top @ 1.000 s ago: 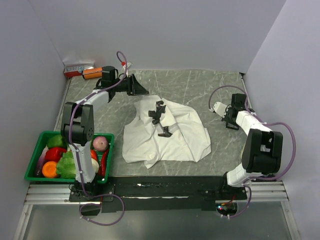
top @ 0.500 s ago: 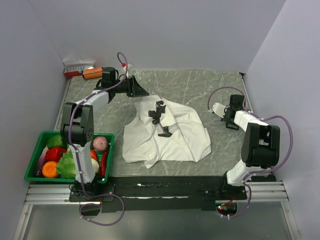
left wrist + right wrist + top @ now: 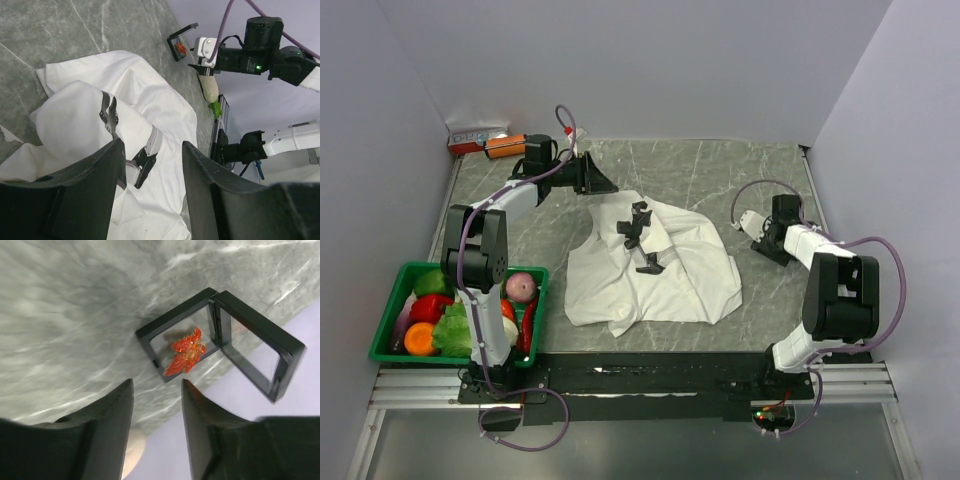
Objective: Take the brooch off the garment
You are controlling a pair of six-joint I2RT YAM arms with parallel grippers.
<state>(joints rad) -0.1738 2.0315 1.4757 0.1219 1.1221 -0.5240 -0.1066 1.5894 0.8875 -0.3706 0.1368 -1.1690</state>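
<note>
The brooch (image 3: 186, 351), a small orange-red butterfly-shaped piece, lies inside an open black frame case (image 3: 150, 337) on the marble table by the right wall. My right gripper (image 3: 155, 385) is open just short of the case, with nothing between its fingers. The left wrist view shows the same brooch (image 3: 180, 47) far off in its case (image 3: 183, 34). The garment (image 3: 650, 270), a white T-shirt with black printed shapes, lies crumpled mid-table. My left gripper (image 3: 603, 182) is open and empty at the shirt's far-left edge, its jaws over the garment (image 3: 150, 105).
A green basket (image 3: 395, 300) of toy vegetables stands at the near left. An orange bottle (image 3: 505, 147) and a red-white box (image 3: 470, 138) sit at the far left corner. A white radish-like piece (image 3: 210, 89) lies by the right arm. Walls close in on both sides.
The right wrist has shifted slightly left, toward the shirt, and its jaws have parted. The left arm and the shirt have not moved.
</note>
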